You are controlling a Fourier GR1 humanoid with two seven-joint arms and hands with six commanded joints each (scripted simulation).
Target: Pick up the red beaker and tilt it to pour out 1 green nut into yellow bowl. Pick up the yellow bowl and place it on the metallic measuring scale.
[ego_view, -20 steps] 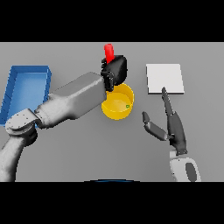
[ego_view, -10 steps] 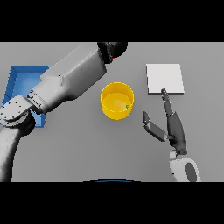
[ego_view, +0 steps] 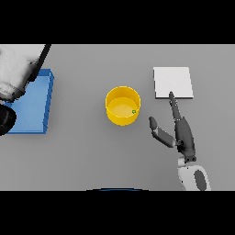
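The yellow bowl [ego_view: 122,106] stands upright in the middle of the table, with one small green nut [ego_view: 134,111] inside at its right wall. The metallic measuring scale [ego_view: 172,82], a pale square plate, lies to the bowl's upper right. My right hand [ego_view: 182,130] is open to the right of the bowl, fingers straight and pointing toward the scale, thumb spread toward the bowl. It touches neither. Only my left arm [ego_view: 16,73] shows, at the upper left edge; its hand and the red beaker are out of view.
A blue tray [ego_view: 33,103] lies at the left edge, partly covered by my left arm.
My left arm has swung from above the bowl out to the upper left, taking its hand and the red beaker out of view. The right hand has stayed in place.
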